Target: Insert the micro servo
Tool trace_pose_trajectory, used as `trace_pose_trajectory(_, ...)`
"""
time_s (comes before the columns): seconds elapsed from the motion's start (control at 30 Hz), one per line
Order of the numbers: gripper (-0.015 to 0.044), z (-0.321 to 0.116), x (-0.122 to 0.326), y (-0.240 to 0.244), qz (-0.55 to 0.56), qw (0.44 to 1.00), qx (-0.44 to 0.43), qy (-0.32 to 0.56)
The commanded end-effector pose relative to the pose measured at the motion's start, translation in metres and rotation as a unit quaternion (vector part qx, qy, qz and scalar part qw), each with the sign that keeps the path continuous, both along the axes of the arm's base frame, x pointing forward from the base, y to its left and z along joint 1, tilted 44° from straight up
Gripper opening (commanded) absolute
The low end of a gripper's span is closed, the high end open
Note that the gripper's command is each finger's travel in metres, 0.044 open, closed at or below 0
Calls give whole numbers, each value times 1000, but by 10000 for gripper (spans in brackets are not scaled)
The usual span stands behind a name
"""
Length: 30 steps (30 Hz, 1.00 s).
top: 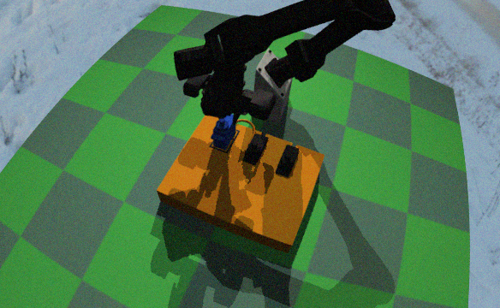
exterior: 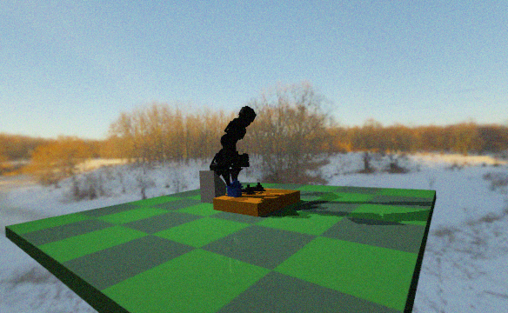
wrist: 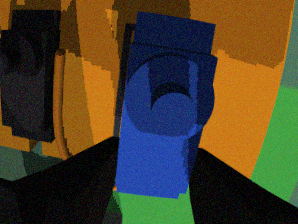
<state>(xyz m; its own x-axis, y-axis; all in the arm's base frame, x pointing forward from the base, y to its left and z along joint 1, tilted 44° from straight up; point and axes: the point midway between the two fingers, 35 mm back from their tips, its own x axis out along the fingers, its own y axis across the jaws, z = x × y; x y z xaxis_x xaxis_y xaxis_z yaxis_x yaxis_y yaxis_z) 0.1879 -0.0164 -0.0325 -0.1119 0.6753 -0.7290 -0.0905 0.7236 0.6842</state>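
Observation:
The blue micro servo [top: 223, 132] [exterior: 234, 189] [wrist: 159, 167] is upright, with its round output boss facing up towards the wrist camera. My gripper [top: 229, 119] [exterior: 231, 184] [wrist: 155, 152] is shut on it, one black finger on each side of its near end. The servo stands over the marked pocket outline [top: 219, 149], whose dark edge shows along its left side in the wrist view. Its underside is hidden, so I cannot tell how far down it sits or whether the ears touch the orange deck [top: 179, 173] [exterior: 237, 205] [wrist: 235, 120]. The side notch is not clearly visible.
Two black servos [top: 255, 150] [top: 288, 161] stand in the deck beside the pocket; the nearer also shows in the wrist view [wrist: 32, 82]. A thin orange cable [top: 253, 127] [wrist: 59, 105] arcs between it and the blue servo. The grey arm base [exterior: 207, 187] stands behind the deck.

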Motion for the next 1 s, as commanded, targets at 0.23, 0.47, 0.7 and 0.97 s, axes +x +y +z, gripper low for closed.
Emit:
trace_pose_trajectory(0.23,0,-7,-1,6,2,1000,1,0)
trace_pose_trajectory(0.47,0,-10,-2,9,2,1000,1,0)
trace_pose_trajectory(0.7,0,-13,-2,12,2,1000,1,0)
trace_pose_trajectory(0.97,0,-17,-3,15,2,1000,1,0)
